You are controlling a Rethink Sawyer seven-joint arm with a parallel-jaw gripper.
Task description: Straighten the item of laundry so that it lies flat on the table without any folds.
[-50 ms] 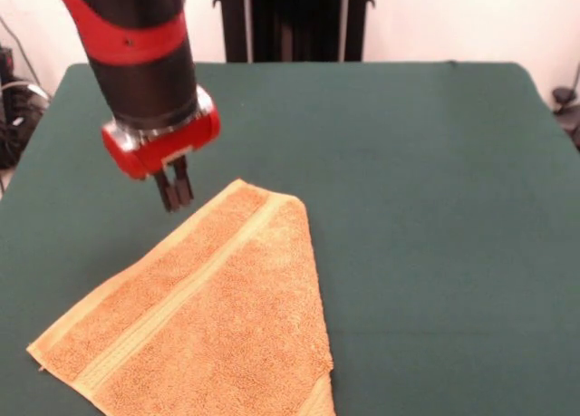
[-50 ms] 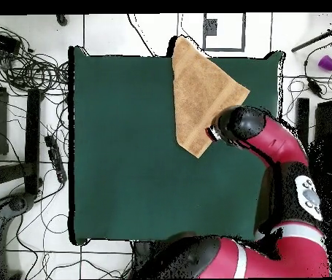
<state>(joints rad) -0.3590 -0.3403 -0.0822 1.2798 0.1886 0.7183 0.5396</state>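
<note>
Fingers pressed together on the red-and-black gripper (image 1: 175,194), hanging just beside the folded orange-yellow terry towel (image 1: 213,316), whose peak points up the dark green felt table (image 1: 426,208).

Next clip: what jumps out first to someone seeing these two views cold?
The orange-yellow towel, folded into a rough triangle at the near edge of the green table in the front view. Next, the red and black arm, its pincer closed and poised beside the towel's far folded corner.
</note>
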